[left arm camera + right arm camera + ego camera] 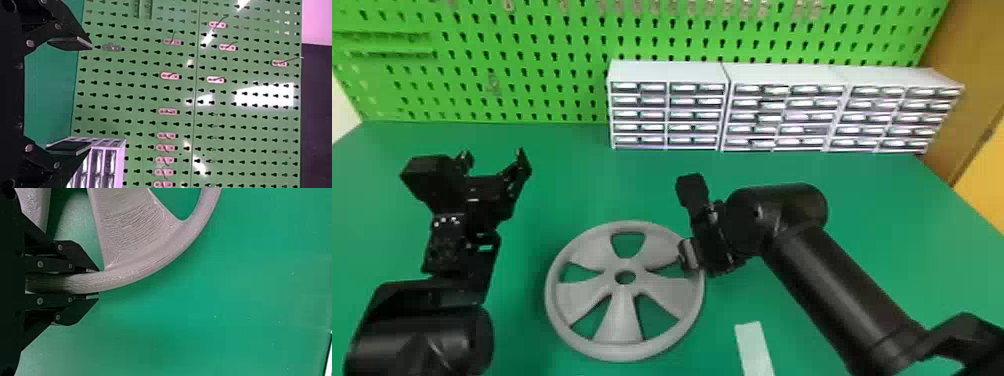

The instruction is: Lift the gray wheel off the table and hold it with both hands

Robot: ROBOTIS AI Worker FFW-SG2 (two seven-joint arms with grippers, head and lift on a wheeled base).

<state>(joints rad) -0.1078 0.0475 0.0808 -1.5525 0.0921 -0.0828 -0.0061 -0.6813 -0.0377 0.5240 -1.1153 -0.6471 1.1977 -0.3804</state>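
Gray five-spoked wheel (618, 320), rounded rim, spokes finely ridged, over smooth green tabletop (572, 185); contact unclear. Black right gripper (688, 255), flat-fingered, clamped on rim. Black left gripper (493, 152), angular, fingers apart, well clear of wheel.

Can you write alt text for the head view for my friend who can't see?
A robot's right pincer grips a gray wheel by its rim on a green table, while its left pincer is open off to the left. Drawer units stand behind.
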